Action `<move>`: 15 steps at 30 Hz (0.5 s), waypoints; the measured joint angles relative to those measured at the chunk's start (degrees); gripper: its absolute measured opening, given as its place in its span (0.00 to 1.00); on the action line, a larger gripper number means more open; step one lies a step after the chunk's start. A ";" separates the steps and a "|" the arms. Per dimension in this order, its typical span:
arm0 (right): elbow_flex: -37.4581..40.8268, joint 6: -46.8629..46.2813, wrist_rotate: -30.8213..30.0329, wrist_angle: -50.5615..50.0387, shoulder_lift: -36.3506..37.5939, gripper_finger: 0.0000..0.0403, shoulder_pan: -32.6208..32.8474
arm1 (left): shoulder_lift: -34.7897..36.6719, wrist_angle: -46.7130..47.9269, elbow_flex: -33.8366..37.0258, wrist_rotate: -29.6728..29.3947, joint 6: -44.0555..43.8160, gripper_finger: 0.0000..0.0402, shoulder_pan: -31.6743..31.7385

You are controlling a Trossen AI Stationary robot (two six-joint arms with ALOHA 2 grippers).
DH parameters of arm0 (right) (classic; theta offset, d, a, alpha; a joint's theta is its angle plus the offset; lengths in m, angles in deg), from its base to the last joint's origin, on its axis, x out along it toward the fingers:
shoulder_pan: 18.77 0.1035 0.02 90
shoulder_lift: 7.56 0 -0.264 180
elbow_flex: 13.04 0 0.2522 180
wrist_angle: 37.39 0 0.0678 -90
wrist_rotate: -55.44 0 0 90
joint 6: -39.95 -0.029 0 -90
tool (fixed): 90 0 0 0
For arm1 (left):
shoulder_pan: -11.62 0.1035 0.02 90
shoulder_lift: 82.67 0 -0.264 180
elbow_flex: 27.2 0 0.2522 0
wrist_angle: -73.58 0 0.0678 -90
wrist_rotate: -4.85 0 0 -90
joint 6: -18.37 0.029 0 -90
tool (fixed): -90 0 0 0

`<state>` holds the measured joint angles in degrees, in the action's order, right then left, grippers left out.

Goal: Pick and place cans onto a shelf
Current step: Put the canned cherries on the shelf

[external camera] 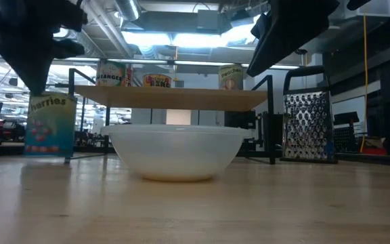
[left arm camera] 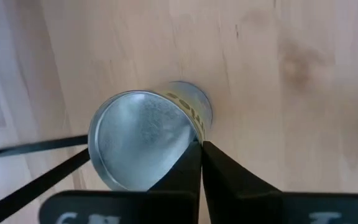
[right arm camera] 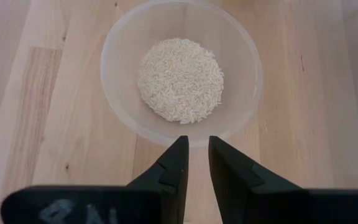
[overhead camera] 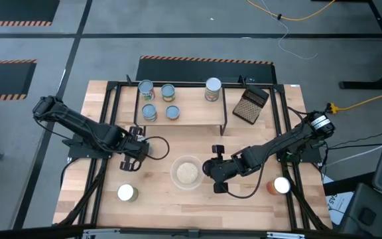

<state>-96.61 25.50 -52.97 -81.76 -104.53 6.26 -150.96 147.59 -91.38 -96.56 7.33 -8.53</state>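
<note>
I see L gripper [left arm camera: 201, 163] pressed together beside a can [left arm camera: 143, 140], R gripper [right arm camera: 196, 163] slightly spread near bowl [right arm camera: 120, 46].

Five cans [overhead camera: 158, 99] stand on the shelf [overhead camera: 194, 114] at the bench's [overhead camera: 78, 146] far side — the grater [overhead camera: 251, 105] just right of it. The bowl [overhead camera: 186, 174] sits mid-bench, a can [overhead camera: 126, 193] front-left, another [overhead camera: 279, 185] front-right.

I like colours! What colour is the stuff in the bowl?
The grains are creamy white, clearest in the right wrist view.
</note>
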 joint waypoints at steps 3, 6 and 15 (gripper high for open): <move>0.00 0.26 0.01 0.01 0.00 0.17 0.00 | 0.00 -0.03 -1.82 -0.17 -0.84 0.01 0.01; 0.00 1.67 -0.01 0.00 0.00 0.17 0.00 | 0.00 0.15 -4.27 -0.46 -0.85 0.00 0.01; 0.00 5.79 -0.02 0.17 0.00 0.17 -0.14 | 0.09 0.10 -15.38 -0.73 -0.82 0.00 0.01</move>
<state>-96.61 31.29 -52.98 -81.59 -104.53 6.13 -150.87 147.69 -106.76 -97.29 6.51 -8.52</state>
